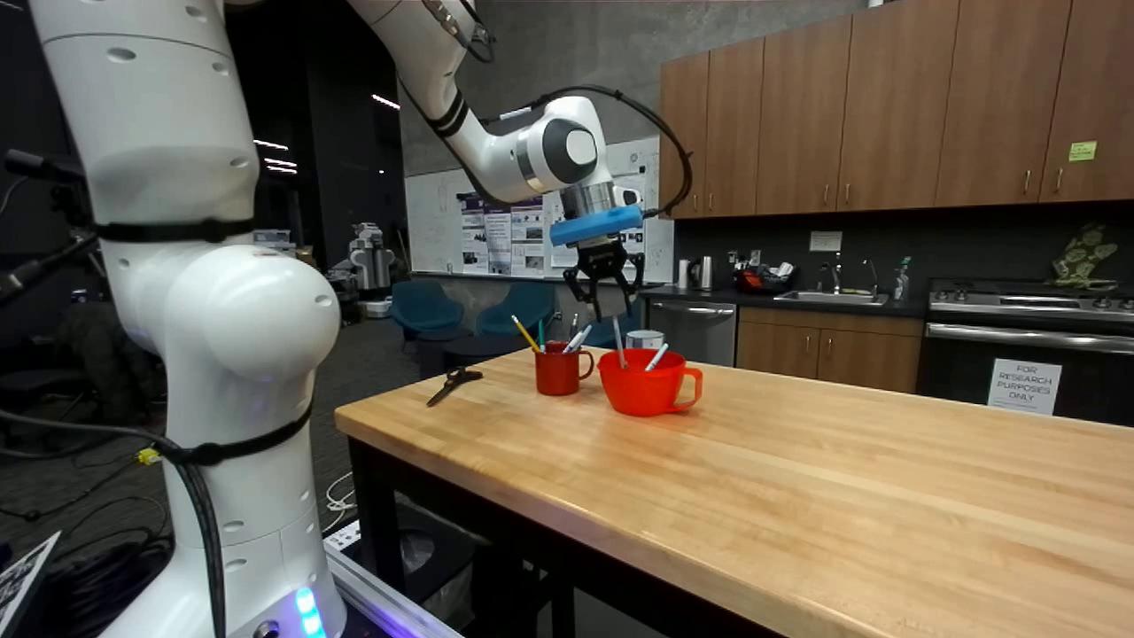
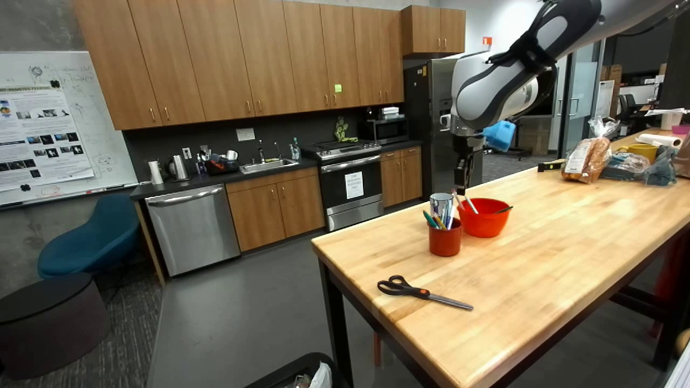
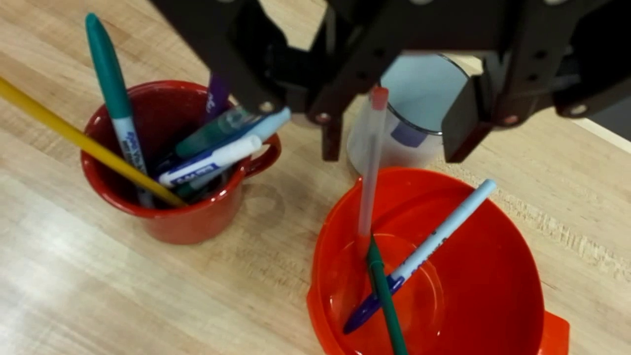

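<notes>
Gripper, at the top of the wrist view, with its jaws moderately parted and nothing clasped; in the gap between them stands a translucent pen with a red end, space showing on either side. The pen tilts, its lower end inside a red handled bowl, which fills the lower right of the frame. Within this bowl a pale-blue marker with a dark violet end is crossed by a green pen. Above the bowl, at upper centre, stands a pale cup with a dark rim, partly hidden by the gripper. On the left, apart from the bowl, a red mug contains a blue-and-white marker, a green-capped marker and a yellow pencil slanting to the left edge, among others. In both exterior views these vessels stand on a wooden tabletop. Black-handled scissors lie below centre in an exterior view, bagged bread at the right, and brown wall cabinets at the upper left.
</notes>
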### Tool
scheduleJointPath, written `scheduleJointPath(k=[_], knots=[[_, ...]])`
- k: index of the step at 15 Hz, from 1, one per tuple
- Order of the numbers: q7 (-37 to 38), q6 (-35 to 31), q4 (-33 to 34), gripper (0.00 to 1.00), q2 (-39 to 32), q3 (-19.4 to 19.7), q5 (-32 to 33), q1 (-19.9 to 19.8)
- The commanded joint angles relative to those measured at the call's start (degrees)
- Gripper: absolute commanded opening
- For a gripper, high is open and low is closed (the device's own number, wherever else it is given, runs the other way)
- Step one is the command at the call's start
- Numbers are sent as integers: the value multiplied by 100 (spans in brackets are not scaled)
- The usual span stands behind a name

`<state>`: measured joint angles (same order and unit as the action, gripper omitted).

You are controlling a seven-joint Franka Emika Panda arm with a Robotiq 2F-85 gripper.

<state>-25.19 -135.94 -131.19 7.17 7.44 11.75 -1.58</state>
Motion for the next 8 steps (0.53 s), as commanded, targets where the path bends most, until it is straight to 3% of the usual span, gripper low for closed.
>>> scheduleJointPath(k=[1, 4, 8], knots=[[-139, 57, -115, 86, 330, -102, -244, 3], [-374, 85, -182, 100, 539, -162, -492, 109], [-809, 295, -232, 100, 666, -202, -996, 347]])
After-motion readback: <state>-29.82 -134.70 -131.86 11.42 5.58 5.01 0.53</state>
